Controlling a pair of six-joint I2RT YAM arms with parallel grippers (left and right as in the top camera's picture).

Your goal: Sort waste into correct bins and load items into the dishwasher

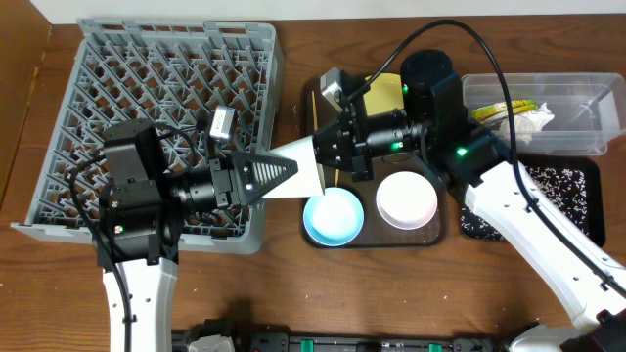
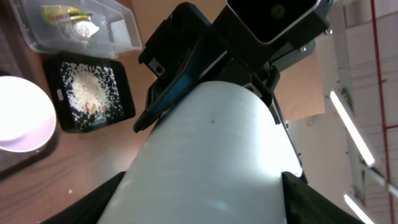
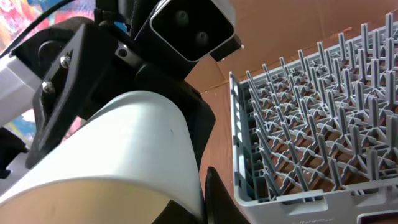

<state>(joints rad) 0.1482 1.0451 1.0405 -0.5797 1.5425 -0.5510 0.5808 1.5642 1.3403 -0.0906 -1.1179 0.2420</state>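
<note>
Overhead: clear tub holds wrapper and tissue; black tray holds scraps.

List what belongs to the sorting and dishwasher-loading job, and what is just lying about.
Job: rack, cup, blue bowl, white bowl, plate, tub, wrapper, tissue, black tray, rice scraps.
Lying about: brown tray under the bowls.

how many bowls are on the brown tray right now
2. A light blue bowl sits at the near edge of the dark brown tray, and a white bowl is just to its right. Part of the tray is covered from above, so another could be hidden.
</note>
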